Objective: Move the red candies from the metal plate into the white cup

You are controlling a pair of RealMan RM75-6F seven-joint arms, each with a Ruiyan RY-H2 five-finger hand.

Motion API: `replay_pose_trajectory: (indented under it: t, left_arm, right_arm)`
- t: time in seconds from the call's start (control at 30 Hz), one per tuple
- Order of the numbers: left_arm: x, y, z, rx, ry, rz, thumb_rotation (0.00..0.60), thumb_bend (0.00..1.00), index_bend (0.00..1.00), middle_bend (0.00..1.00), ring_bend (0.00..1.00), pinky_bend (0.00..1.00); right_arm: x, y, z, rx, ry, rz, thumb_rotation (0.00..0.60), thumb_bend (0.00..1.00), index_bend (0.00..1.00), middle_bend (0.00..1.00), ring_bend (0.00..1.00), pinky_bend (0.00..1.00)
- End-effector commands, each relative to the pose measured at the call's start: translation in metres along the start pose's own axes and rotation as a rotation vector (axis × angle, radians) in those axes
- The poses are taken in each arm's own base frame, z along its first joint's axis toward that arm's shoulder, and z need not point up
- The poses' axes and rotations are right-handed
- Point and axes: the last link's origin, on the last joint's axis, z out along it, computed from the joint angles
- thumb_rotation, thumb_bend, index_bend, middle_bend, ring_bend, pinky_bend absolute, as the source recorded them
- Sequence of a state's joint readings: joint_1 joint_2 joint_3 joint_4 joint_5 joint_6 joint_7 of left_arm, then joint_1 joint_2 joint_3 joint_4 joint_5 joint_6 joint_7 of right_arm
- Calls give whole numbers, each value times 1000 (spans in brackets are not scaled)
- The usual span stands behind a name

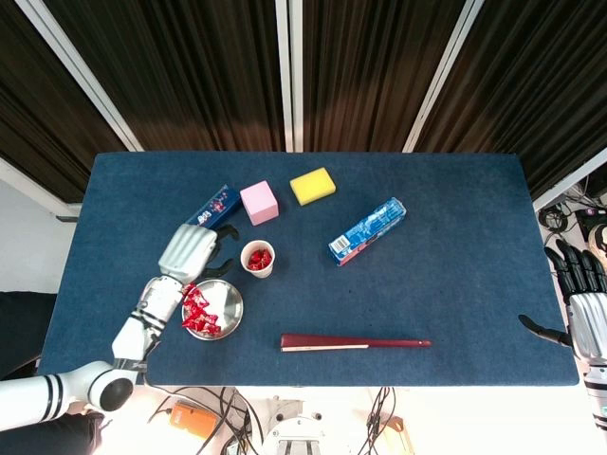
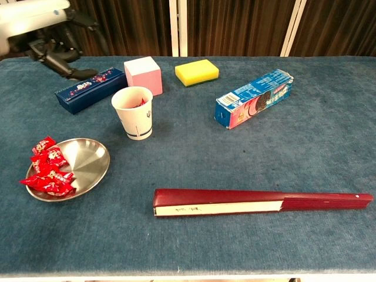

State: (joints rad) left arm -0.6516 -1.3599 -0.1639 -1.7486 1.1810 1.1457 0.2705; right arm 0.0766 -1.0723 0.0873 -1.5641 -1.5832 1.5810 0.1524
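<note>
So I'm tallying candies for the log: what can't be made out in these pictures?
- Candy count inside white cup: chest view, rim hides it; head view, too small.
- Red candies on metal plate: piled, overlapping.
- Right robot hand: cut off by head view's edge.
- Left robot hand: blurred, chest view.

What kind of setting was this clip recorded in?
Probably a lab or robot test room: a blue-covered table against dark curtains, loose cables on the floor beneath, and unrelated props like a yellow sponge.

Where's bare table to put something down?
Bare cloth lies right of the cookie box and between it and the closed fan. Crowded: white cup, metal plate, pink block, blue box.
</note>
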Motion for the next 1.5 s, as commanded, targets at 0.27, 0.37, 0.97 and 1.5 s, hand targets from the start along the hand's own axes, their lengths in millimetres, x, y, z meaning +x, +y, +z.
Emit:
replay_pose_trajectory:
  t: [0.27, 0.37, 0.97, 1.5]
  left_arm:
    - [-23, -71, -46, 76, -127, 252, 600, 291, 410, 922, 828, 712]
    - [-33, -80, -46, 85, -163, 299, 600, 285, 410, 922, 828, 709]
    - [-64, -81, -37, 11, -264, 465, 600, 213, 365, 921, 825, 702]
    - [-69, -86, -39, 40, -309, 463, 600, 199, 384, 923, 828, 702]
  right_arm:
    - [0, -5, -2, 12, 1, -2, 600, 119, 0, 0, 0, 0]
    - [0, -6, -4, 13, 1, -3, 600, 120, 0, 0, 0, 0]
    - [0, -10, -8, 3, 0, -12, 600, 120, 0, 0, 0, 0]
    - [-1, -12, -7, 2, -2, -15, 600, 120, 0, 0, 0, 0]
